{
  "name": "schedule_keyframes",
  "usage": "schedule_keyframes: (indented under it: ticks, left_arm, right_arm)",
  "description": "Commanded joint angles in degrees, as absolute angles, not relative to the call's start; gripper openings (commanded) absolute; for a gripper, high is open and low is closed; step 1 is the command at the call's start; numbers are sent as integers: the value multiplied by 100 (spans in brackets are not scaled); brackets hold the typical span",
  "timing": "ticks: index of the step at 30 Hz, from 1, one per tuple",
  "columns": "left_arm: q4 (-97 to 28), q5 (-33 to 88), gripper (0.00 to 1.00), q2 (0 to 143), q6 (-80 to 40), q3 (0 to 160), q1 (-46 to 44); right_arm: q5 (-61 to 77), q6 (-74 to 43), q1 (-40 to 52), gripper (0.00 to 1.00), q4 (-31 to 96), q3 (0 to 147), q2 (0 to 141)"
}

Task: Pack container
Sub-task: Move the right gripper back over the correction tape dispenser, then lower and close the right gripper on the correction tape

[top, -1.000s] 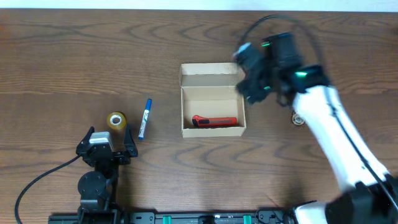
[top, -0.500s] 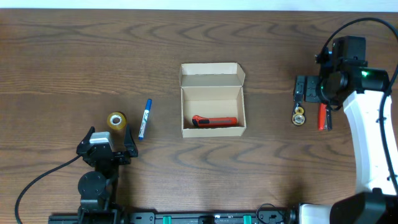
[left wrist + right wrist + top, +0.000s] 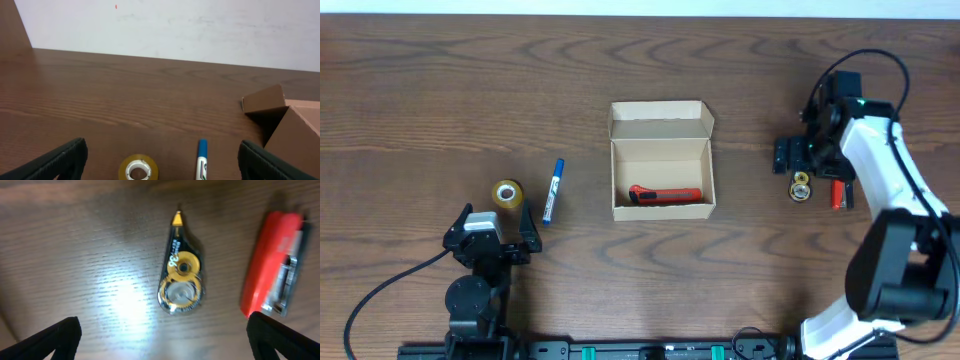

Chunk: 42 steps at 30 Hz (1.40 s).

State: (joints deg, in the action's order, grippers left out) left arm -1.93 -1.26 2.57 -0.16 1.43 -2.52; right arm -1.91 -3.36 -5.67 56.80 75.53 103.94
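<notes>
The container [image 3: 660, 212] is an open tan cardboard box at the table's middle, its flap lid folded back at the far side. A red utility knife [image 3: 665, 194] lies inside it. My right gripper [image 3: 798, 160] is open and empty, hovering just above a yellow-and-black correction tape [image 3: 801, 186] and a red lighter-like item [image 3: 838, 192]. In the right wrist view, the correction tape [image 3: 181, 282] and the red item [image 3: 274, 275] lie ahead of the open fingers [image 3: 165, 335]. My left gripper [image 3: 490, 240] is open near the front left. The box corner also shows in the left wrist view [image 3: 295, 130].
A yellow tape roll [image 3: 507, 193] and a blue marker [image 3: 553, 190] lie left of the box. Both show in the left wrist view, tape roll [image 3: 139, 168] and marker [image 3: 202, 160], ahead of the open left fingers [image 3: 167, 162]. A cable trails from the left arm at the front.
My right arm has swung from beside the box to the right side and come down over the correction tape and the red item. The left arm has not moved.
</notes>
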Motion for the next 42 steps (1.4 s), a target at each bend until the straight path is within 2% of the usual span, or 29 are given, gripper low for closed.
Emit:
schedule_keyframes:
  ticks: [1,21,42]
  left_arm:
    - [-403,-123,95,261,-45,30,-263]
    - [-401,-123,95,261,-45,30,-263]
    - [-401,-123,95,261,-45,30,-263]
  right_arm:
    - [-126,-292,-613,95,5627,7520,10672]
    - [-102,-209,-897,93,5011,6766,11039]
    - [-104,-14,-893,92,4571,6764,11039]
